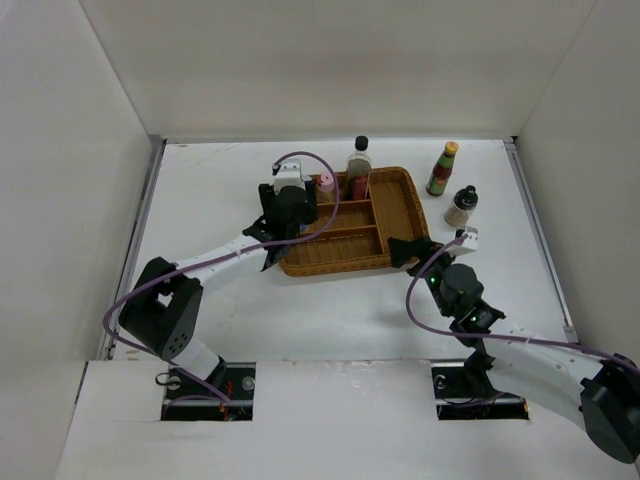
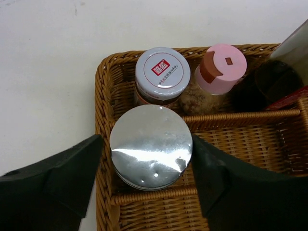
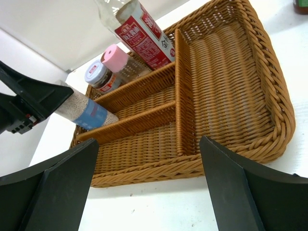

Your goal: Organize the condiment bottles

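Observation:
My left gripper (image 1: pixel 285 215) hangs over the left end of the brown wicker tray (image 1: pixel 400 205). It is opening around a silver-lidded shaker (image 2: pixel 154 125), which has a blue label and leans tilted into the middle compartment (image 3: pixel 89 113). In the back compartment stand a pale-lidded jar (image 2: pixel 161 72), a pink-lidded jar (image 2: pixel 222 67) and a tall black-capped bottle with a red label (image 1: pixel 359 160). A red sauce bottle with a green neck (image 1: pixel 442 168) and a black-capped shaker (image 1: pixel 461 206) stand on the table to the right of the tray. My right gripper (image 1: pixel 410 250) is open and empty at the tray's front right corner.
The tray's front compartment (image 3: pixel 144 144) and its large right compartment (image 3: pixel 226 82) hold nothing. White walls enclose the table on the left, back and right. The left arm reaches across the table in front of the tray's left end.

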